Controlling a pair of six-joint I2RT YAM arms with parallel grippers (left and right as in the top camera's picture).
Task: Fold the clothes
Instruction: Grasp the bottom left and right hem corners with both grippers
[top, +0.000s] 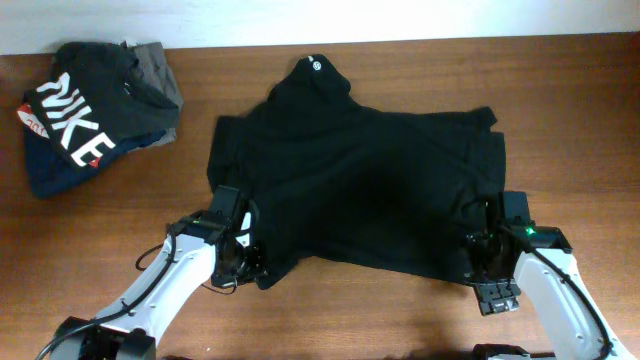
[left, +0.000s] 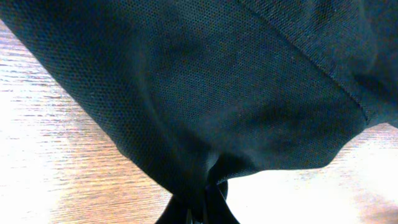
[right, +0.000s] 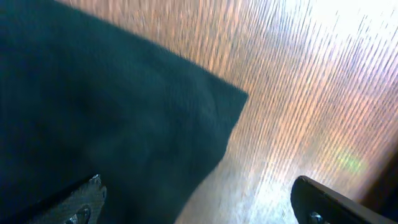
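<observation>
The clothes (top: 350, 180), a plain black T-shirt, lie spread on the table with the collar and its small white round mark (top: 310, 66) at the far side. My left gripper (top: 247, 256) sits at the shirt's near left corner, shut on a pinch of the fabric. In the left wrist view the black cloth (left: 236, 93) gathers into the closed jaws of the left gripper (left: 202, 214). My right gripper (top: 485, 240) stands open at the shirt's near right corner. In the right wrist view of that gripper (right: 199, 202), one finger (right: 84, 199) is over the cloth (right: 112, 112) and the other (right: 329, 199) over bare wood.
A pile of other garments lies at the back left: a dark one with white NIKE lettering (top: 75, 115) on top and a grey one (top: 155, 62) behind it. The wooden table (top: 560, 110) shows all round the shirt.
</observation>
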